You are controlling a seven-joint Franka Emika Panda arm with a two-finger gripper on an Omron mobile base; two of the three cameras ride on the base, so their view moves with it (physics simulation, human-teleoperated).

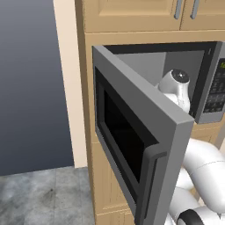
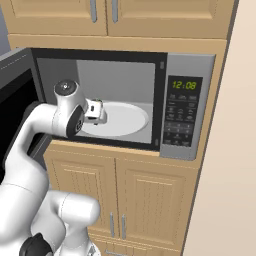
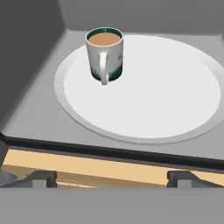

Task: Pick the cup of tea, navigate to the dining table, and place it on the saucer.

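Observation:
The cup of tea [image 3: 104, 54] stands upright inside the open microwave, on the left rear part of the large white round plate [image 3: 175, 96]. It is whitish-grey with a dark green rim and base, holds brown liquid, and its handle faces the hand camera. My gripper [image 3: 112, 179] is at the microwave's front opening, some way short of the cup, open with nothing between its fingers. In the right base view the gripper [image 2: 98, 114] reaches in over the plate's [image 2: 127, 120] left edge. The dining table and the saucer are out of view.
The microwave door [image 1: 132, 132] is swung wide open to the left of the arm. The control panel [image 2: 182, 112] is on the microwave's right. Wooden cabinets [image 2: 130, 200] sit above and below. The cavity's left wall [image 3: 26, 57] is close to the cup.

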